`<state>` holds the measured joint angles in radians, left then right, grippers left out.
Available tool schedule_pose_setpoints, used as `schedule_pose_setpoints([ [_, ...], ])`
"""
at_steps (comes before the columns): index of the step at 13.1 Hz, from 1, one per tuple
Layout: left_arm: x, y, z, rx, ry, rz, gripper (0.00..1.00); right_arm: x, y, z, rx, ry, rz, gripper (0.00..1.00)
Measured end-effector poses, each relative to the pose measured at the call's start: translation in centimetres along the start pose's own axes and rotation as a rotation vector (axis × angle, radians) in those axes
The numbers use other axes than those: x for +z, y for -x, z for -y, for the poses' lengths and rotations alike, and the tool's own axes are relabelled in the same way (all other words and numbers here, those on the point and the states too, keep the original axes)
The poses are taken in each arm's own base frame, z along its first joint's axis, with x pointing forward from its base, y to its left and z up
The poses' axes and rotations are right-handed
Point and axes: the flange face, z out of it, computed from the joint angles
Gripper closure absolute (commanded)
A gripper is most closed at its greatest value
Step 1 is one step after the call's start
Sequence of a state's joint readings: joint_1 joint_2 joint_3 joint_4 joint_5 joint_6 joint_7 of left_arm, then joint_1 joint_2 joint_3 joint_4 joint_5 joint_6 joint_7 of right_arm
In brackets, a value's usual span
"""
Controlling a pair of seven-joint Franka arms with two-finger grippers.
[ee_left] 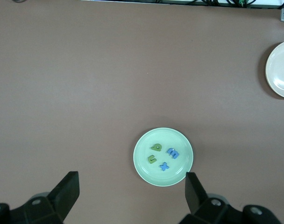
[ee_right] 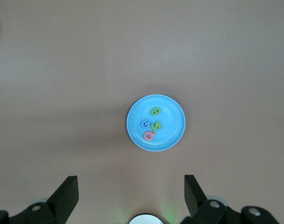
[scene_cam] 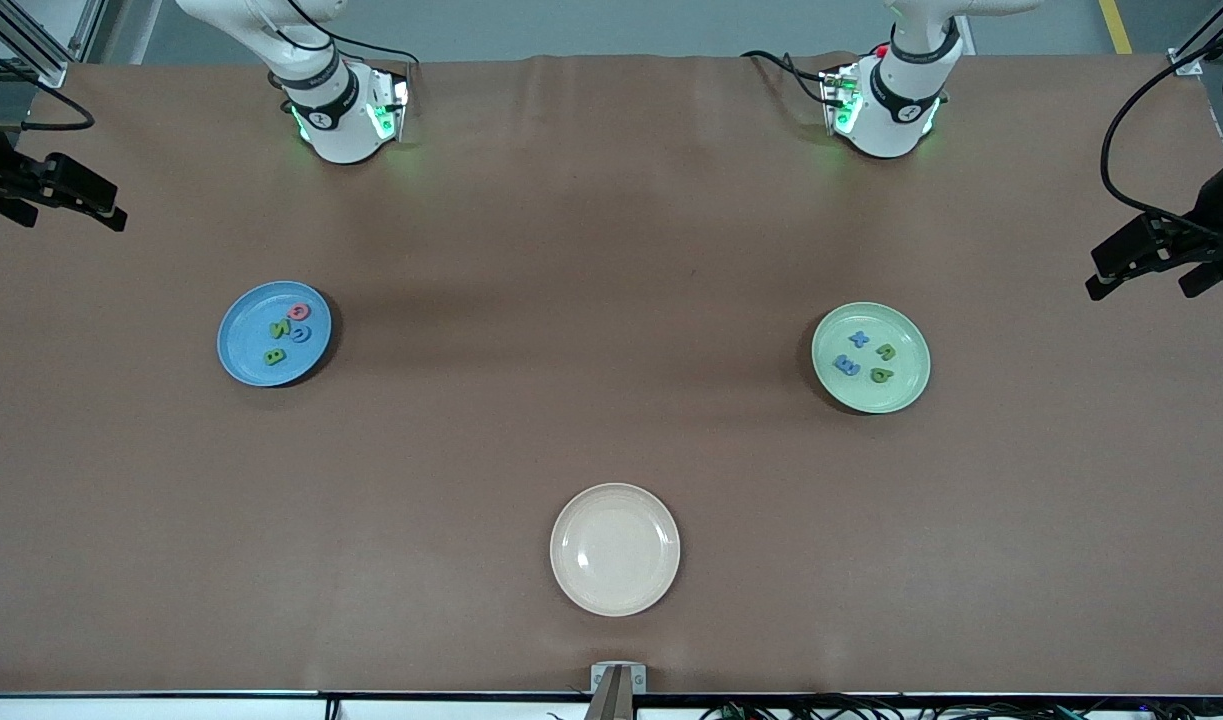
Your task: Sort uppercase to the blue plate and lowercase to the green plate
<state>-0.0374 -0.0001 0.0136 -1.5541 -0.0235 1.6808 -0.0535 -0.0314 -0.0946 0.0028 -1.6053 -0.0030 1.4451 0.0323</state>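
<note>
Front view: the blue plate (scene_cam: pixel 233 350), toward the right arm's end of the table, holds the uppercase (scene_cam: pixel 287 331) letters; the green plate (scene_cam: pixel 906 395), toward the left arm's end, holds the lowercase (scene_cam: pixel 864 356); a cream plate (scene_cam: pixel 615 592) sits empty by the table's near edge.

Left wrist view: the left gripper (ee_left: pixel 131 189) hangs high with fingers spread, over the table, its green plate below holding a blue x (ee_left: pixel 164 166).

Right wrist view: the right gripper (ee_right: pixel 131 190) likewise hangs spread and empty, its blue plate below showing a readable green B (ee_right: pixel 155 111) and N (ee_right: pixel 156 125); sorting looks finished.

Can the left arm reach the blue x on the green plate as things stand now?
Probably yes. The left gripper hangs open high above the green plate, and nothing stands between them. The blue x lies flat on the plate, apart from the other small letters, so the way down looks free.
</note>
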Motion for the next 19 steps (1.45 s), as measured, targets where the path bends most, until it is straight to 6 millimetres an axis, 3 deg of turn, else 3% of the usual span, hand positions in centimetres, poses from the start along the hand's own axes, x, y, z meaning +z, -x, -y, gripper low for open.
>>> schedule_pose_setpoints([
  [19, 0.8, 1.0, -0.6, 0.011, -0.004, 0.091, 0.00, 0.1, -0.1, 0.4, -0.010, -0.008, -0.005, 0.00],
])
